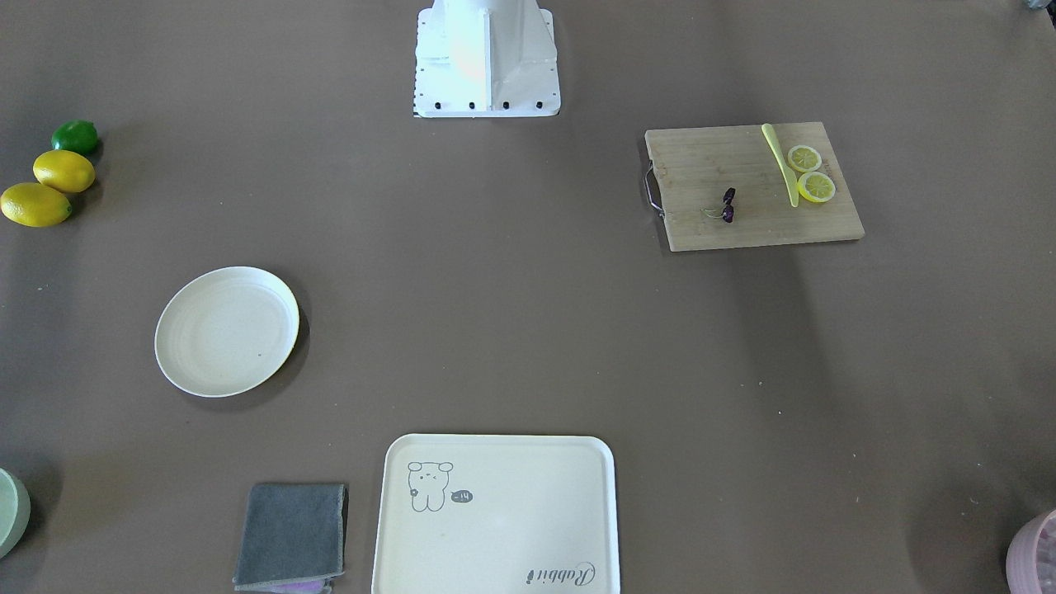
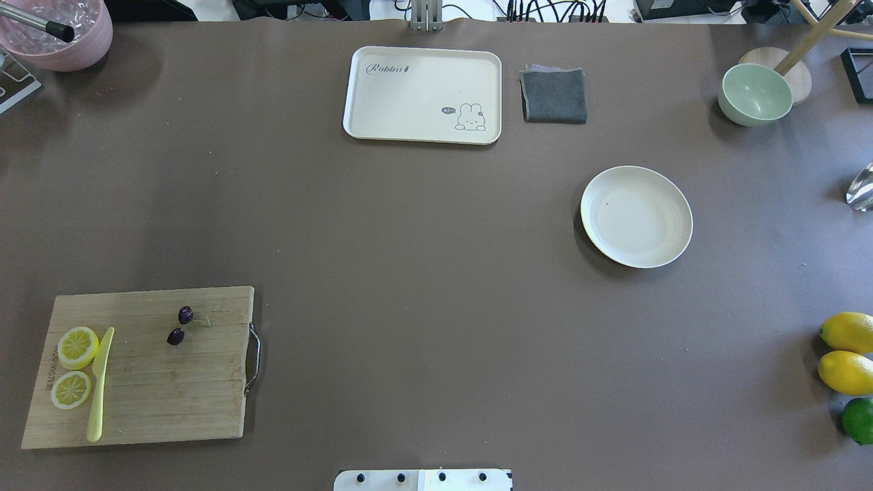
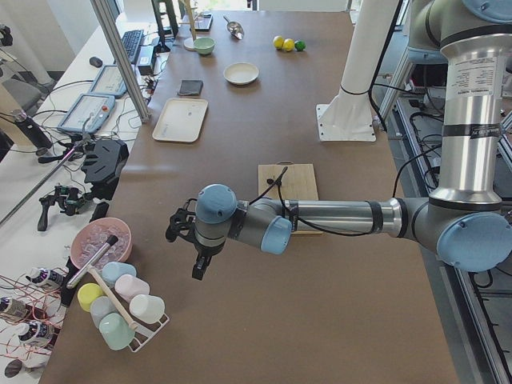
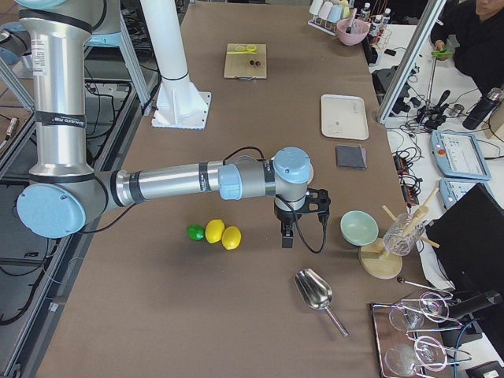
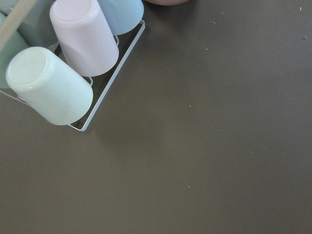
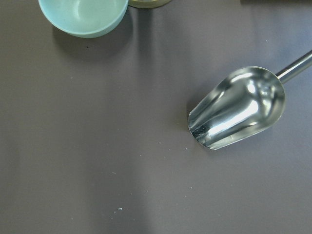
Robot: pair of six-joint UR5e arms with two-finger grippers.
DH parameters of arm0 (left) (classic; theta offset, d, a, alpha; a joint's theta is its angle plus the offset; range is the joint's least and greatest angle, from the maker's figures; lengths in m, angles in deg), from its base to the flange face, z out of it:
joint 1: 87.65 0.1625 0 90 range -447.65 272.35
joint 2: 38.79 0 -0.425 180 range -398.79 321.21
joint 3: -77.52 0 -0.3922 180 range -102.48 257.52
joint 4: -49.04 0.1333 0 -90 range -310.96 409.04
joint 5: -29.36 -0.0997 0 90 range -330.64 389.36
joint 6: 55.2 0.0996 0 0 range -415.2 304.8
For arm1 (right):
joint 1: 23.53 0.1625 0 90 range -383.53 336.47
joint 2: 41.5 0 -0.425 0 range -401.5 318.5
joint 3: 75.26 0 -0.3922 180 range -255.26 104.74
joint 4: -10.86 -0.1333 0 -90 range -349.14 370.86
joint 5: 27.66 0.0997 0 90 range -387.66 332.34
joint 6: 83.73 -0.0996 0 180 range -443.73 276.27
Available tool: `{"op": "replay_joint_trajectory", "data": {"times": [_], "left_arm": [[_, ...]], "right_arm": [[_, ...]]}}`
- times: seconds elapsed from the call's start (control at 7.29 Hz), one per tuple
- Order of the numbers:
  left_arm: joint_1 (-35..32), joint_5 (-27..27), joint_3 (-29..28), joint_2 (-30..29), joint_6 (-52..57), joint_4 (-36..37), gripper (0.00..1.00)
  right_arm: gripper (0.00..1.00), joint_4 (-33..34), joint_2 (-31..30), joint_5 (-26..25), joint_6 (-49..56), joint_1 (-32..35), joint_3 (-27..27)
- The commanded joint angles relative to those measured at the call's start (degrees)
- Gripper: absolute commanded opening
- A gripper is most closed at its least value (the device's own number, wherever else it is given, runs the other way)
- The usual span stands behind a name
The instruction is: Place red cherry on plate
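Note:
The red cherry (image 2: pixel 185 315) (image 1: pixel 728 214), a tiny dark pair on a pale stem, lies on the wooden cutting board (image 2: pixel 157 389) at the robot's near left. The plate (image 2: pixel 636 216) (image 1: pixel 227 330), round and cream-white, sits bare on the right half of the table. Neither gripper shows in the overhead or front views. My left gripper (image 3: pixel 198 270) hangs past the board near the cup rack. My right gripper (image 4: pixel 287 236) hangs between the lemons and the green bowl. Both grippers are open. No fingers show in the wrist views.
Two lemon slices (image 2: pixel 75 346) and a yellow knife (image 2: pixel 99 385) share the board. A rabbit tray (image 2: pixel 423 94), grey cloth (image 2: pixel 554 95) and green bowl (image 2: pixel 756 94) line the far edge. Lemons (image 2: pixel 848 352), a lime, a metal scoop (image 6: pixel 239 109) and a cup rack (image 5: pixel 73 68) lie at the table's ends.

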Motion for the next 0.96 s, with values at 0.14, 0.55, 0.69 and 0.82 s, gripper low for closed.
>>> {"op": "replay_joint_trajectory", "data": {"times": [0.14,0.55,0.69,0.82], "left_arm": [[0.3,-0.2,1.9,-0.3,-0.2,-0.1,0.98],[1.3,-0.4,-0.9,0.4,-2.7,-12.0,0.98],[1.3,-0.4,-2.1,0.0,-5.9,-12.1,0.98],[1.4,0.0,-1.7,-0.3,-6.2,-12.2,0.98]], "right_arm": [[1.0,-14.5,3.8,-3.7,-18.7,-12.0,-0.6],[1.0,-18.8,9.2,-9.7,-28.7,-23.9,-1.2],[1.0,-19.5,10.2,-13.1,-29.6,-27.5,-1.7],[1.0,-22.1,10.6,-13.4,-30.1,-29.8,-3.6]]}}
